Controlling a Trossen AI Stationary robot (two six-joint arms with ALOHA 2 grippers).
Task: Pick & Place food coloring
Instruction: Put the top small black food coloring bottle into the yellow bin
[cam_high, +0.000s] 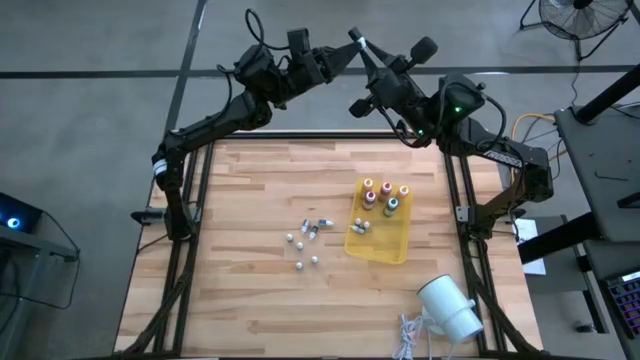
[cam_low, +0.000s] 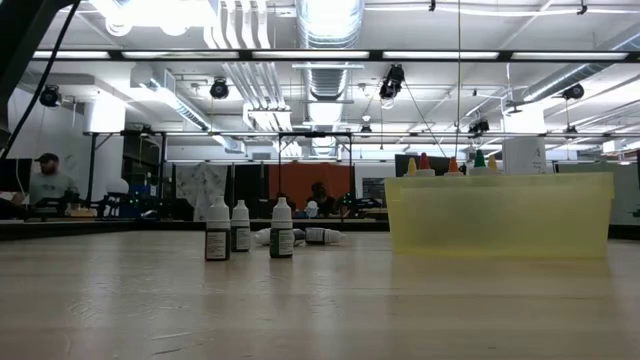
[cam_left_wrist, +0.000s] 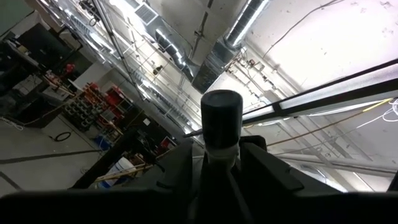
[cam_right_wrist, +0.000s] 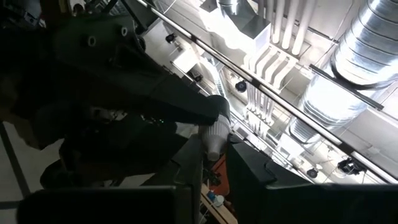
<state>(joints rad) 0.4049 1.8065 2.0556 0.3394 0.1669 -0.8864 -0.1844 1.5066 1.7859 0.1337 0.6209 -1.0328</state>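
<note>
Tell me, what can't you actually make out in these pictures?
- High view: the vials on the table are too small to read or count surely.
- Low view: the tray wall hides the colored bottles except their tips.
- Both wrist views point at the ceiling, so they show hardly any table.
- High view: what the left hand and right hand hold is too small to make out.

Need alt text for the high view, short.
Both arms are raised at the table's far edge, left gripper and right gripper off the wood. Colored-top bottles stand in a yellow tray; small vials lie scattered beside it.
</note>
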